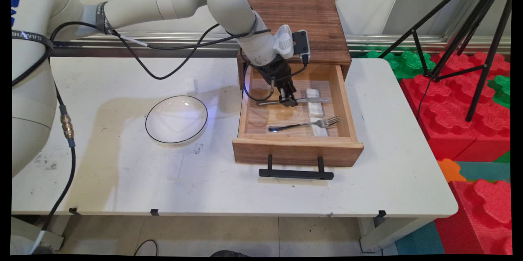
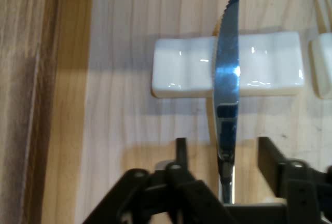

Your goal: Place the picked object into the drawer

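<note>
Drawer handle: a black bar handle is jutting toward the near edge of the white surface, on the front of the pulled-out wooden drawer.
Bowl: a shallow white bowl with a dark rim is sitting left of the drawer, well apart from it.
Fork: a metal fork is lying in the drawer's near half, its tines propped on a white ceramic rest, likely so the head stays off the wood.
Tool: the black tool is reaching down into the drawer with its fingers spread, straddling the knife's handle end; no contact is showing.
Knife: a shiny serrated table knife is lying between the fingers, its blade bridging a second white rest, tip pointing away from the hand.
Cabinet: the dark wooden cabinet is standing behind, against the wall.
</note>
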Tool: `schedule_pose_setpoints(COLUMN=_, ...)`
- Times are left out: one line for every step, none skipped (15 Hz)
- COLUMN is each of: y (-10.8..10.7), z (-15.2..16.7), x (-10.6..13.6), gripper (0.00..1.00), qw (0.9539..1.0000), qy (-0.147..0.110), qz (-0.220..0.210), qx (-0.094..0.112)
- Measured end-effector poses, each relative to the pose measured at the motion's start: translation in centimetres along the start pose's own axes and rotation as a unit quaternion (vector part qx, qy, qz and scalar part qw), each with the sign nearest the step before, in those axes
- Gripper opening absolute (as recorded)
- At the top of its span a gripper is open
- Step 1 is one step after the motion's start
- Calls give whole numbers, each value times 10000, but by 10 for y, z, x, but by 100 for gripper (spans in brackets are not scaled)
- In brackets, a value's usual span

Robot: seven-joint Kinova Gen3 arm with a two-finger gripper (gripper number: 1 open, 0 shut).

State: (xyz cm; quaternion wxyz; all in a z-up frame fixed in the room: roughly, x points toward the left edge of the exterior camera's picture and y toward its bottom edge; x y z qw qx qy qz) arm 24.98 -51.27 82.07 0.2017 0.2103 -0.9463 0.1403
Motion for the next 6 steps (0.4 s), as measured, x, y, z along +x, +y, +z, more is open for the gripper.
schedule_pose_setpoints(y=-1, z=1, x=0, gripper=100, qw=10000, qy=12, qz=-8, qx=11)
schedule_pose_setpoints(y=-2, z=2, x=0, gripper=100, qw=10000, qy=25, qz=-15, qx=19)
schedule_pose_setpoints(y=-2, z=2, x=1, gripper=100, qw=10000, qy=35, qz=-19, qx=25)
schedule_pose_setpoints(y=-3, z=2, x=1, gripper=100, qw=10000, qy=51, qz=-29, qx=37)
schedule_pose_setpoints(y=-4, z=0, x=1, gripper=100, qw=9999, qy=74, qz=-49, qx=58)
schedule_pose_setpoints(y=-6, z=-2, x=1, gripper=100, qw=9999, qy=107, qz=-69, qx=78)
